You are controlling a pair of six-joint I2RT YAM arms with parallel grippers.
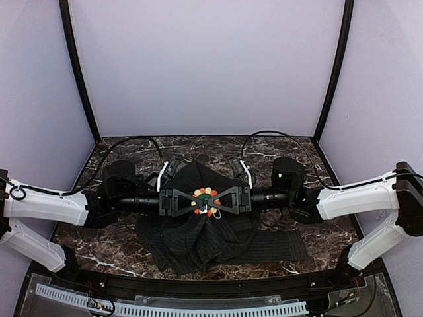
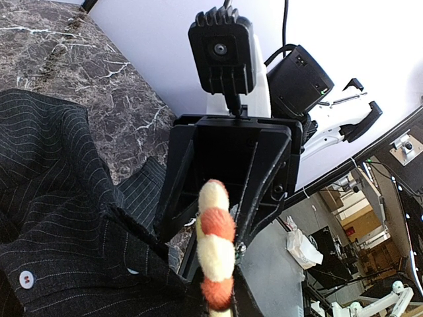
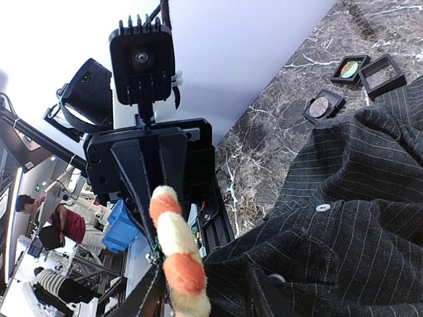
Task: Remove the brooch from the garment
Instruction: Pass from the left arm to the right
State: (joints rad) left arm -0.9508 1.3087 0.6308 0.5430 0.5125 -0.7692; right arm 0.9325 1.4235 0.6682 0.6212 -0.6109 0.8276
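- The brooch [image 1: 206, 201] sat at the centre of the top view, face up to the camera, on a raised peak of the dark pinstriped garment [image 1: 198, 244]. The cloth folds fanned away from it toward the bottom of the frame.
- The left gripper [image 1: 193, 201] came in from the left of the frame and the right gripper [image 1: 220, 200] from the right. They lay tip to tip on one horizontal line, with the brooch between them.
- Tool state: each pair of fingers narrowed to a point at the brooch rim, the left pair on its left edge and the right pair on its right edge. Both read as pressed together on the rim. How firm either pinch was could not be checked from these views.
- Both wrist views showed the brooch edge-on as a tall strip low in the frame, with the opposing gripper right behind it and touching.
- Key relation: the brooch lay straight ahead of both tools and neither arm was nearer. The disc was flat in the plane of both approach lines.
- Judgement: the release turns on separating the brooch from the cloth beneath it. The pin side was hidden.
- Small black boxes [image 3: 360, 66] lay on the marble table [image 1: 297, 152], upper right of the right wrist view, apart from the grippers.
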